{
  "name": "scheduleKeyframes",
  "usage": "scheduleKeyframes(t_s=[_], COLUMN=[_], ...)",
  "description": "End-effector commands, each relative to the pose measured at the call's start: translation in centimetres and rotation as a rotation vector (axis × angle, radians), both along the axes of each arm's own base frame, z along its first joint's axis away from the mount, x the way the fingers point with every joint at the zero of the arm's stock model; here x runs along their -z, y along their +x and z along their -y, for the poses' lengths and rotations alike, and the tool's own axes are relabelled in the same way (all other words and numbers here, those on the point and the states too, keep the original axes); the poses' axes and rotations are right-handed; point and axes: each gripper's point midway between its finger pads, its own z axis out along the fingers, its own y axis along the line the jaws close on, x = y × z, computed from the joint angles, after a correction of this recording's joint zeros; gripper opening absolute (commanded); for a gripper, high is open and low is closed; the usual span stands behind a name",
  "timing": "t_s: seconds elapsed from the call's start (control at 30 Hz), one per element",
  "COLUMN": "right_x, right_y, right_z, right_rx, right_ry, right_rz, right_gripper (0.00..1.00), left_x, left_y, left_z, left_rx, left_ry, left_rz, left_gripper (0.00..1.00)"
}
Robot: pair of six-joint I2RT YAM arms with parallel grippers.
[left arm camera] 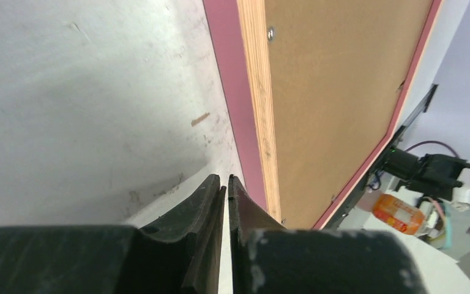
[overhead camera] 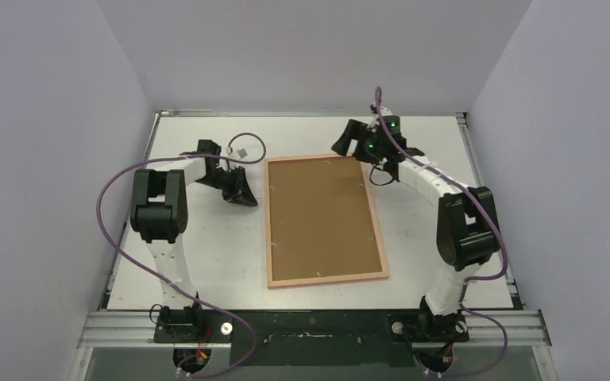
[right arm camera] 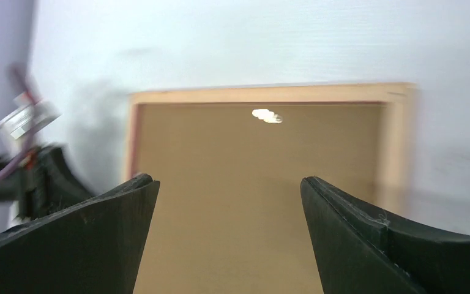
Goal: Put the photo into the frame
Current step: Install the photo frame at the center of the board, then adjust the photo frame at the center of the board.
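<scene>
Top, left-wrist and right-wrist views. The frame (overhead camera: 330, 279) lies flat on the table (overhead camera: 206, 254) with its pale wood-coloured back up. A plain brown backing board (overhead camera: 322, 214) fills its opening.

Left gripper (overhead camera: 246, 198): the fingers are pressed nearly together, with only a hairline slit between them, and they grip nothing. In its own view the left gripper (left arm camera: 227, 179) points down at the bare table (left arm camera: 85, 92). The frame (left arm camera: 260, 92) runs just beside its right finger, pink outer edge nearest, then the wooden rail, then the backing board (left arm camera: 336, 92). A small metal fitting (left arm camera: 271, 32) sits on the rail farther ahead of the fingertips. Whether the fingers touch the frame or the table cannot be told.

Right gripper (overhead camera: 348, 141): it is raised over the frame's far right corner with its fingers spread wide and nothing between them. In its own blurred view the right gripper (right arm camera: 229, 179) looks down on the backing board (right arm camera: 257, 159), which spans the gap between the fingers. A short rail of the frame (right arm camera: 269, 93) lies ahead of the fingertips.
</scene>
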Motion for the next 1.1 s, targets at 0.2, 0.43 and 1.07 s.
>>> scheduleKeyframes(t_s=[0.2,0.43,1.07], right_x=[7.7,9.3,7.5], right_y=[1.2,5.1,8.8], right_z=[11.4,9.7,-10.0], right_rx=[0.289,0.217,-0.094], right_ry=[-0.195,-0.045,0.04], right_rz=[-0.21,-0.258,-0.197], right_gripper=[0.9,0.9,0.9], left_x=[-0.6,0.7,1.3], left_y=[-3.6,-5.2,-8.2], left_z=[0.8,2.1,5.5], left_rx=[0.237,0.368,0.474], left_ry=[0.118,0.226,0.185], left_rz=[0.152,0.198,0.158], left_gripper=[0.05,0.03,0.03])
